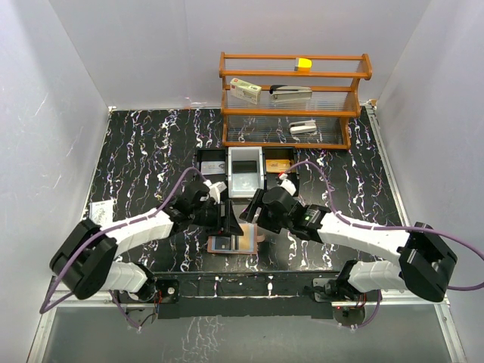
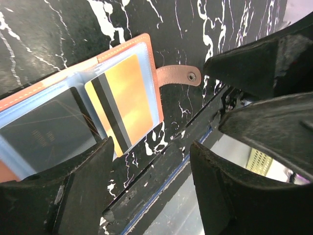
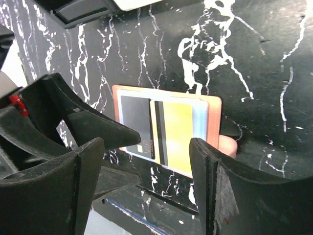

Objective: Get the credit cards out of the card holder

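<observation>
Your right tool (image 3: 145,144), fingers apart and empty, has the open card holder (image 3: 166,129) dead ahead, gold card (image 3: 177,132) lengthwise toward it; left tool (image 2: 151,147), also apart, sits off-side.

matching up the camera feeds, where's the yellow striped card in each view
Top external: the yellow card is just below centre, between the two wrists.
Left wrist: it is left of centre in the upper half.
Right wrist: it is at the centre.
Shared landmark: the dark card beside it in the open card holder.
</observation>
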Available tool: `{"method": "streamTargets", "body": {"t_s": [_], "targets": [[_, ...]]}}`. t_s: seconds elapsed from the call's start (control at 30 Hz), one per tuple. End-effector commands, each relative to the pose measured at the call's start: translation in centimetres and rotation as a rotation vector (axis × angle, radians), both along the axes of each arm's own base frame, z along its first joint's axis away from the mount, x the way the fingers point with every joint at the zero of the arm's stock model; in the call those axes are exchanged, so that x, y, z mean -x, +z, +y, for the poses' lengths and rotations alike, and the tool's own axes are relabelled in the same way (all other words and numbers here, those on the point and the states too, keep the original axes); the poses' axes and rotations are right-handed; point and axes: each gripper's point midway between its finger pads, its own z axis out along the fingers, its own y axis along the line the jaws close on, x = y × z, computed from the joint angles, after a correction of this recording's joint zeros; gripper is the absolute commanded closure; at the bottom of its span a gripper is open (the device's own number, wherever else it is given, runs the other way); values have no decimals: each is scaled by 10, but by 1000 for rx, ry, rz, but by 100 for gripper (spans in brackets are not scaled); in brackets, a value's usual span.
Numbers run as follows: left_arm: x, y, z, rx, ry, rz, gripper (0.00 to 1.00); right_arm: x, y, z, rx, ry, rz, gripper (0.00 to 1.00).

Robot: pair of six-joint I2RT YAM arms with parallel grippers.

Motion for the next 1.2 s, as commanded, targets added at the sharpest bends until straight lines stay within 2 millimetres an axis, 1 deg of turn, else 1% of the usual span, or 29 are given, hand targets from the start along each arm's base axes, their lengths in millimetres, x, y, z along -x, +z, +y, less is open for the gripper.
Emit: {"method": "streamTargets", "body": {"t_s": [0.0,0.17,0.2,0.3,0.4,0.53,0.67,0.77,0.9,0.97,1.07,1.17], "targets": [[-10,5,15,-72,73,-72,38,-3,22,23,-116,83,-66,34],[-15,6,27,-106,154,-96,38,1,13,37,-113,154,-37,43],[-17,7,29,-114,168,-106,36,3,10,39,-108,172,-27,45],[-24,13,39,-143,225,-155,27,4,3,45,-101,198,-4,46],[-30,20,50,-165,277,-206,18,4,-2,47,-90,207,6,44],[-36,25,63,-202,339,-247,2,4,-8,49,-77,219,18,42],[-41,29,73,-221,417,-254,1,7,-17,51,-62,239,40,41],[-44,30,78,-240,443,-265,1,7,-23,50,-48,235,55,41],[-44,25,83,-270,468,-244,1,9,-28,48,-46,236,61,39],[-44,20,90,-299,525,-216,1,11,-31,49,-55,244,70,39],[-48,16,101,-324,593,-231,1,14,-41,46,-46,223,96,40],[-51,26,96,-254,584,-280,1,15,-52,41,-29,197,120,42]]}}
